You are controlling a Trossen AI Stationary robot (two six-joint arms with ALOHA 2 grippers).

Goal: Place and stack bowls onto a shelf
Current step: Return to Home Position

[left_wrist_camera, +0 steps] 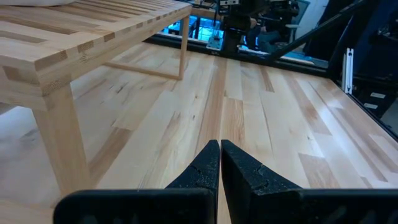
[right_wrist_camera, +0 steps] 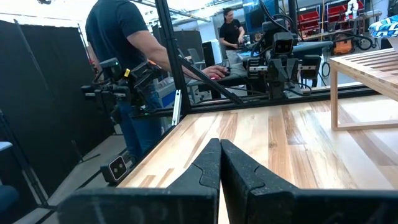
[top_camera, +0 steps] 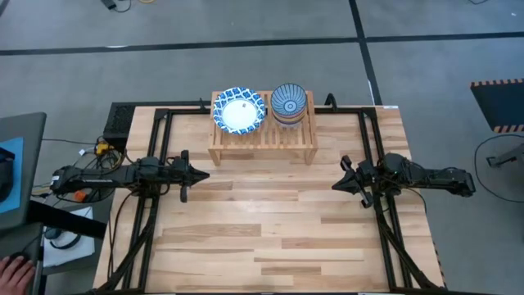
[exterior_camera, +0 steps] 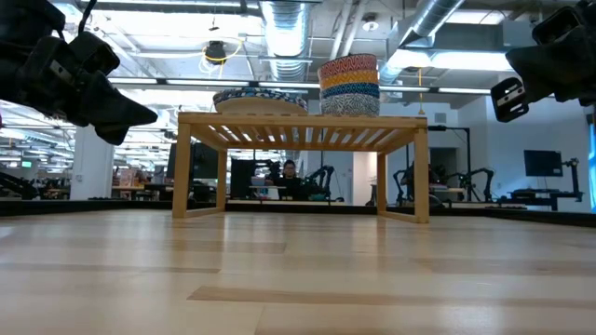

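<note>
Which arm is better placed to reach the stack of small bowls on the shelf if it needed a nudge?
Probably the right: the small stack sits on the right half of the shelf, nearer the right gripper. The left gripper is nearer the wide bowls.

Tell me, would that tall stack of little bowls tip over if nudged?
Somewhat, probably: the stack of small bowls stands taller than the wide bowls beside it, but looks nested, so it might slide first. Up on the shelf, a fall could crack them.
</note>
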